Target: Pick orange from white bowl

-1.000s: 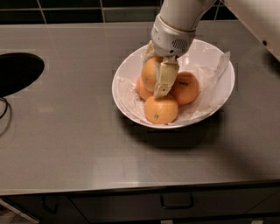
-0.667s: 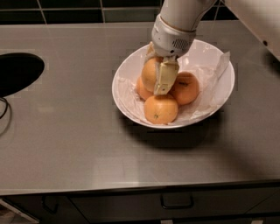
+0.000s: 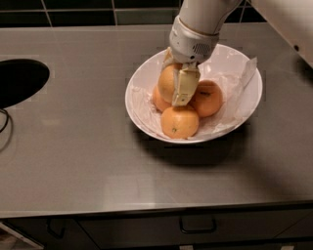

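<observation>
Gripper: the gripper (image 3: pixel 172 89) hangs from the white arm (image 3: pixel 200 17), which enters at 12 o'clock; it sits inside the white bowl (image 3: pixel 141 84), slightly toward 9 o'clock of the bowl's middle.
Grip: closed around the orange (image 3: pixel 167 82). One pale finger (image 3: pixel 186 86) lies flat against the fruit's 3 o'clock side. The other shows only partly at its 12 o'clock edge, behind the fruit.
Orange: paler and yellower than its neighbours, held between the fingers and sitting above the other fruit in the bowl.
Front fruit: a deeper-orange fruit (image 3: pixel 180 121) lies at 6 o'clock of the orange, just under the tip of the near finger.
Right fruit: a second fruit (image 3: pixel 208 97) lies at 4 o'clock of the orange, touching the front fruit and showing a small dark mark on top.
Left fruit: a third fruit (image 3: pixel 157 100) peeks out at 7 o'clock of the orange, mostly hidden beneath it.
Liner: a crinkled translucent sheet (image 3: pixel 243 80) lines the bowl and sticks up past the rim at 2 o'clock.
Bowl: wide, shallow and glossy, standing on the grey metal counter (image 3: pixel 88 161) toward 2 o'clock of the counter's middle.
Surroundings: a dark round opening (image 3: pixel 17 80) in the counter at 9 o'clock, a thin cable (image 3: pixel 5 124) just below it, dark tiles (image 3: pixel 83 12) at 12 o'clock, and a drawer handle (image 3: pixel 197 228) at 6 o'clock.
</observation>
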You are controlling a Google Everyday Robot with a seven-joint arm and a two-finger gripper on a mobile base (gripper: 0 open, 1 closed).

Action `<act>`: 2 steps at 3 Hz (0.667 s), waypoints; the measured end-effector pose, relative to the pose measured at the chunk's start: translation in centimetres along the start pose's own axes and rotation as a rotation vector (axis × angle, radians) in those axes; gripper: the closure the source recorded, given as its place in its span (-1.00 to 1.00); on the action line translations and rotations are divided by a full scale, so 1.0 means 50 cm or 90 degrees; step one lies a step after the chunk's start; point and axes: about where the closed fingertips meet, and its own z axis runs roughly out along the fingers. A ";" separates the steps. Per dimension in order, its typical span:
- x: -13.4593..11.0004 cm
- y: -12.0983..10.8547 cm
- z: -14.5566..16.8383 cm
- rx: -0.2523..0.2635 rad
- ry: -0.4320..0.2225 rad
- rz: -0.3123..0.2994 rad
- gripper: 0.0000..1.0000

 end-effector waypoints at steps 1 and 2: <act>-0.001 0.000 -0.004 0.000 0.000 0.000 1.00; -0.012 0.020 -0.051 0.067 0.009 0.018 1.00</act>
